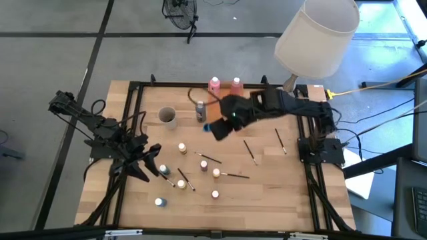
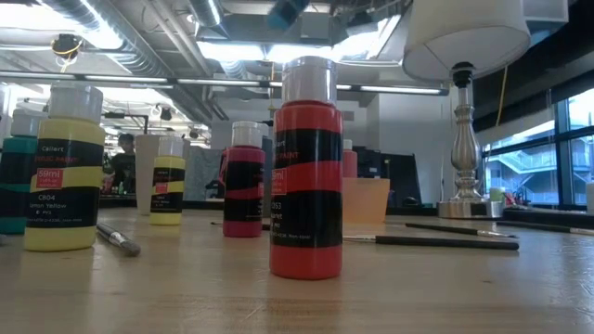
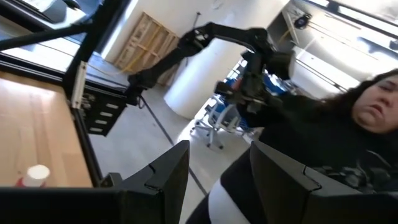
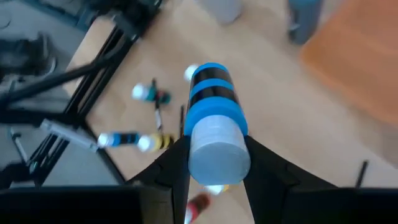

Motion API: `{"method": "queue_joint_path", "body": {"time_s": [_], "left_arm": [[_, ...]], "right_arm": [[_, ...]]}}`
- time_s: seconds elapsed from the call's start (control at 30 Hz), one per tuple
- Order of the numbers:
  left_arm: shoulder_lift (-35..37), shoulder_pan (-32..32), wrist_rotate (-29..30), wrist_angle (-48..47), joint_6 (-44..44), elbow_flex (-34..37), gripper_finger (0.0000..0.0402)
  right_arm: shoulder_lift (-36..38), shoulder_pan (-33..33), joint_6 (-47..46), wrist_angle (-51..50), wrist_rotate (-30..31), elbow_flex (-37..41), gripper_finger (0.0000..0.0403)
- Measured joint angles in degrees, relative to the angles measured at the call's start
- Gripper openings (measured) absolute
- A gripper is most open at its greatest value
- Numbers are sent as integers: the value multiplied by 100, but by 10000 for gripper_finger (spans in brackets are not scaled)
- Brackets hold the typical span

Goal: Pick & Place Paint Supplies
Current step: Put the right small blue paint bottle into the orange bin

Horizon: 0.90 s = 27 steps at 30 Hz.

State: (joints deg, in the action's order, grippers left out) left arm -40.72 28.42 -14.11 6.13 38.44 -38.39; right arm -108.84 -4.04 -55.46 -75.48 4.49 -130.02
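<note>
My right gripper [image 1: 219, 128] hangs over the table's middle, shut on a blue bottle [image 4: 211, 99] with black bands and a pale cap. Small white-capped bottles [image 1: 205, 165] stand scattered on the wood, and thin dark brushes [image 1: 210, 158] lie among them. Pink bottles [image 1: 215, 85] and a dark one [image 1: 200, 110] stand near the far edge. In the low view a red bottle [image 2: 306, 167] and a yellow one [image 2: 63, 167] stand up close. My left gripper [image 1: 152, 163] is open, high over the table's left part. My right gripper pinches the blue bottle between its two fingers [image 4: 168, 165] at the cap end [image 4: 217, 149], one finger on each side. The bottle is lifted clear of the table. It points away from the wrist along the fingers, with its base end toward the wood below.
A big white-shaded lamp [image 1: 319, 37] stands at the far right corner, its metal stem [image 2: 461, 139] showing in the low view. A pale cup [image 1: 167, 117] stands far left. A peach-coloured box [image 2: 367, 199] sits behind the bottles. A person [image 3: 348, 124] sits beyond the table.
</note>
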Motion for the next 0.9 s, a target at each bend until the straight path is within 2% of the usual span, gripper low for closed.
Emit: {"method": "queue_joint_path", "body": {"time_s": [0.3,0.7,0.9], "left_arm": [[3,0,-137,-11,-4,0,166],[393,-58,688,14,-256,7,166],[557,-222,760,10,-326,5,166]], "right_arm": [[-6,628,450,-283,-19,-2,120],[-546,1234,1017,-1345,-74,-2,120],[-861,1492,1473,-1450,-81,0,120]]}}
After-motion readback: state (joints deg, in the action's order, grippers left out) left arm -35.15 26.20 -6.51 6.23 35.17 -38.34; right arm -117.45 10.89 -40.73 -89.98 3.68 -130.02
